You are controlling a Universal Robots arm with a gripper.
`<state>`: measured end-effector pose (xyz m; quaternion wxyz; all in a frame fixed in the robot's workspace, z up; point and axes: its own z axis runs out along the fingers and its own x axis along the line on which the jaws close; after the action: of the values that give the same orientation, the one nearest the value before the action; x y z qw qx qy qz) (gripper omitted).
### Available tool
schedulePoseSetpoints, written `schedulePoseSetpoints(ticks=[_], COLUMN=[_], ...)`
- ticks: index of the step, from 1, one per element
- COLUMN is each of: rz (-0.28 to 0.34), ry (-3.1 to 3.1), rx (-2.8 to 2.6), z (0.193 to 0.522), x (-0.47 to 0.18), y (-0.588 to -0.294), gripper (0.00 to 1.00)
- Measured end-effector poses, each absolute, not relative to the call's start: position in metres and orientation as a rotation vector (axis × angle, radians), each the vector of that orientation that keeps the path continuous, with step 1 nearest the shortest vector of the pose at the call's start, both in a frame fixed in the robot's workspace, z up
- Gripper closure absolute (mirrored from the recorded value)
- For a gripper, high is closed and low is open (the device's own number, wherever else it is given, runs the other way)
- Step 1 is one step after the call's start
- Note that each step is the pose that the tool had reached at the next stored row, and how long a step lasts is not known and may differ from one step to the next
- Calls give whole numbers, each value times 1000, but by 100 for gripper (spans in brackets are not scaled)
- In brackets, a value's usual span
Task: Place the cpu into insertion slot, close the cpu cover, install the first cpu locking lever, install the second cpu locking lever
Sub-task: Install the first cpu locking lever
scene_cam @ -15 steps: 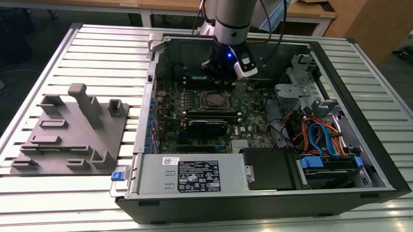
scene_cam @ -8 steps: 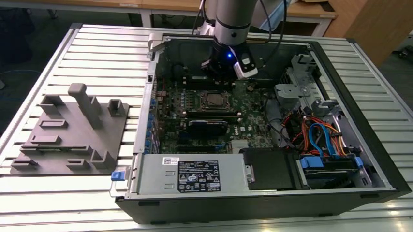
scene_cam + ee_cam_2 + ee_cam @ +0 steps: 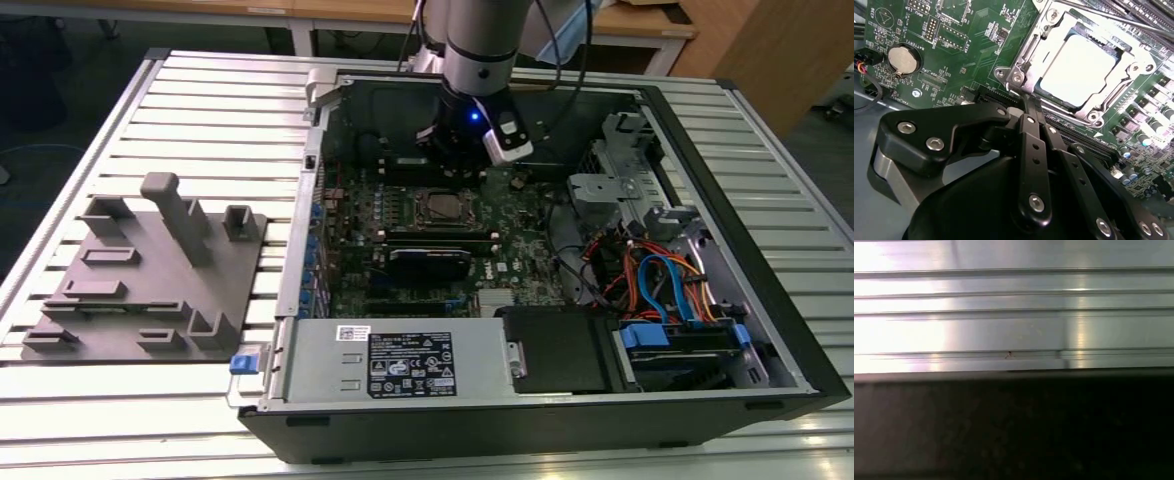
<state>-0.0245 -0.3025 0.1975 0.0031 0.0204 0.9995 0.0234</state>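
Gripper down inside the open computer case, fingers pressed together beside the socket with the cpu already seated.

From my station, the second wrist view shows the gripper (image 3: 1026, 102) with its black fingers (image 3: 1035, 150) drawn together, nothing between them, the tips just off the corner of the cpu cover (image 3: 1024, 60). That silvery frame lies flat over the insertion slot (image 3: 1089, 114), and the cpu (image 3: 1079, 67) shows bright through its window, at about one o'clock from the fingertips. A round coin battery (image 3: 903, 59) sits on the green motherboard (image 3: 961, 65) at ten o'clock. In the exterior view the gripper (image 3: 461, 160) hangs just at twelve o'clock of the cpu (image 3: 439, 206), inside the computer case (image 3: 747, 250). The grey power supply (image 3: 387, 365) lies at six o'clock, and a grey fixture tray (image 3: 147, 270) rests on the slatted table (image 3: 214, 110) at nine o'clock.
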Motion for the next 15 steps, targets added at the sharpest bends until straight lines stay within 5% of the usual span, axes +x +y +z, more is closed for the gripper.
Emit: schedulePoseSetpoints(ticks=[15], rz=[114], ry=[3135], rx=[64], z=[200], x=[-24], y=[-302], gripper=[90])
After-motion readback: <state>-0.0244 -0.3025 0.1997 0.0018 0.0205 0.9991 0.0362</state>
